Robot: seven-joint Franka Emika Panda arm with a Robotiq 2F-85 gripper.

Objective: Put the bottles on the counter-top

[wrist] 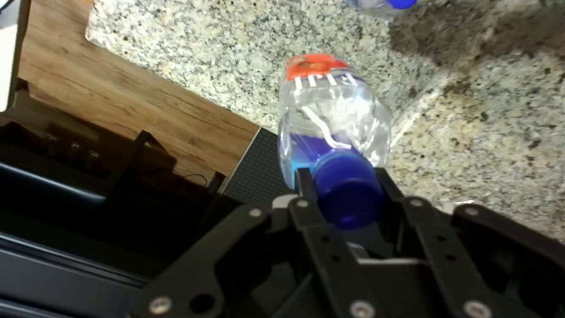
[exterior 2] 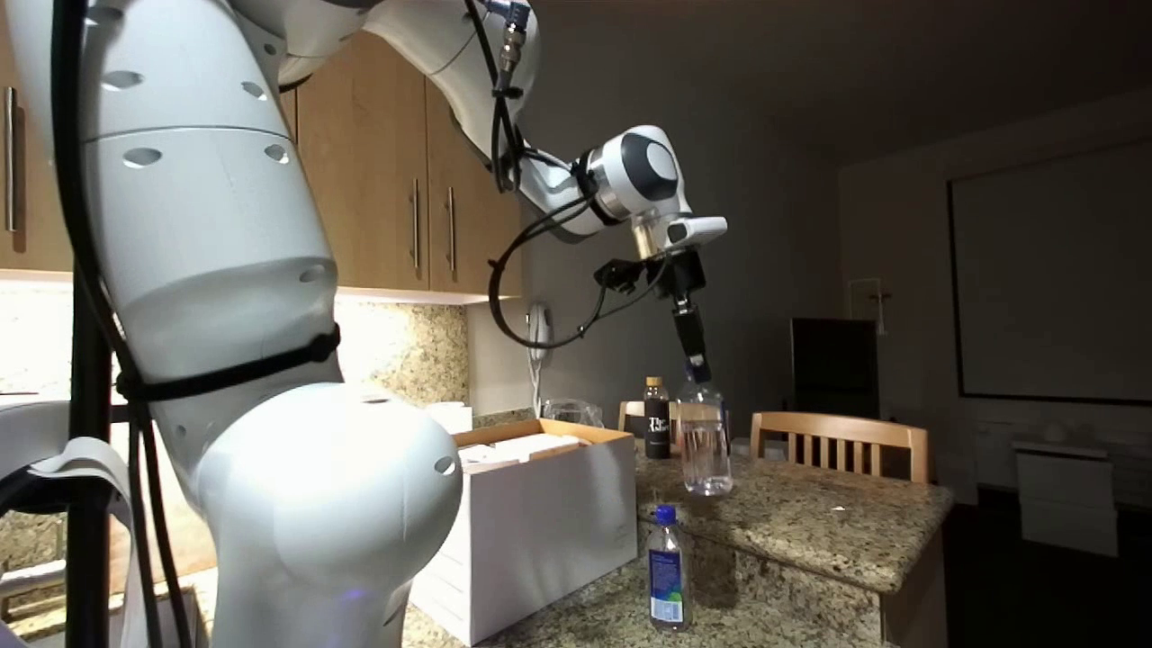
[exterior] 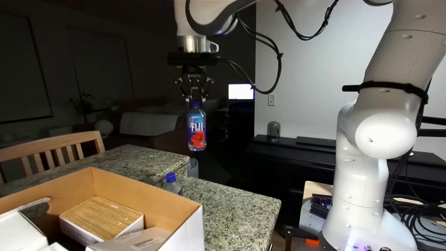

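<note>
Granite counter (exterior: 132, 157), raised part low to the jaws' left. Then the standing bottle (exterior: 173, 186), below them on the lower part. Rightmost from where I stand, the held bottle (exterior: 197, 129) hangs under the gripper (exterior: 195, 99), jaws clamped at its cap (wrist: 348, 185). My guess: modest weight, thin slick walls that dent; stiff cap the best hold.

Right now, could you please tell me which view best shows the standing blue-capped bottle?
Best in an exterior view: the standing bottle appears whole, unobstructed. In an exterior view with the box in front, its lower part is hidden; the wrist view crops it at the top.
</note>
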